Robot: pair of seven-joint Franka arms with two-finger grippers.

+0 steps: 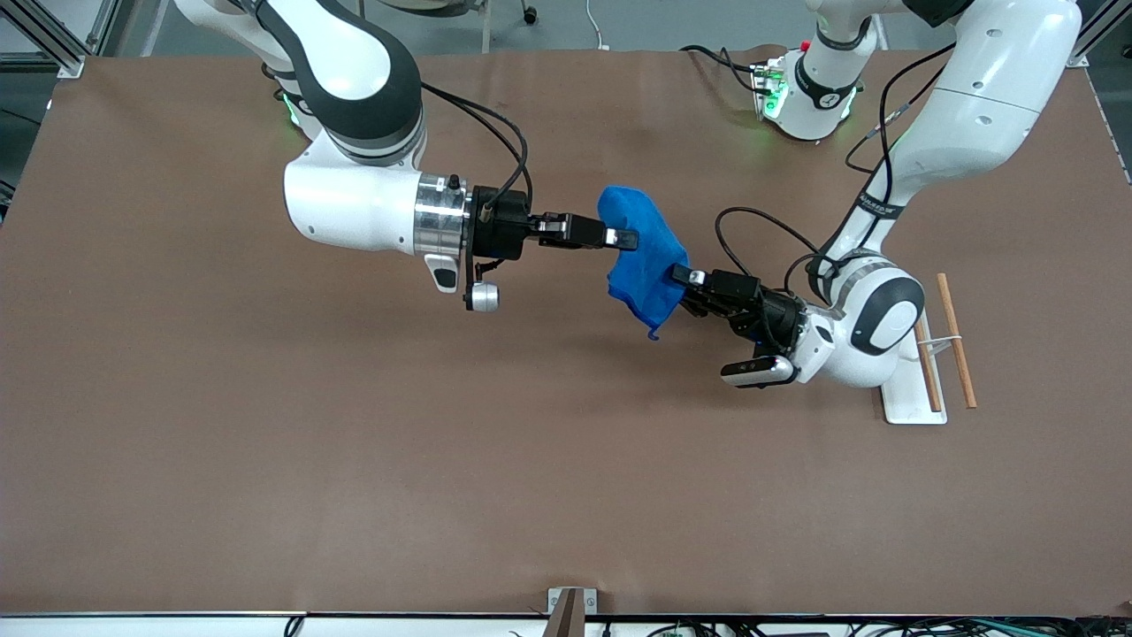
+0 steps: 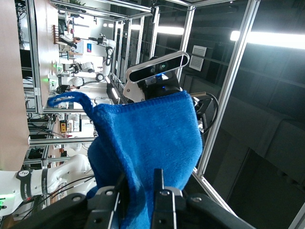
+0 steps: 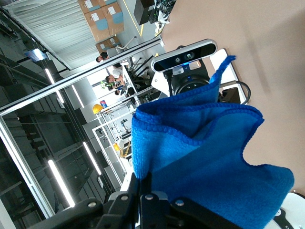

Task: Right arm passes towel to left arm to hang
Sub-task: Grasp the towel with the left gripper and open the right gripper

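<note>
The blue towel hangs in the air over the middle of the table, held by my right gripper. My right gripper is shut on the towel's edge at its upper part; in the right wrist view the fingers pinch a thin fold of the towel. My left gripper is at the towel's lower part. In the left wrist view its fingers are still closing on a thick bunch of the towel between them. The thread loop sticks out at one corner.
A white-based rack with wooden rods stands at the left arm's end of the table, just beside the left wrist. The brown table lies below the towel. Each wrist view shows the other wrist's camera.
</note>
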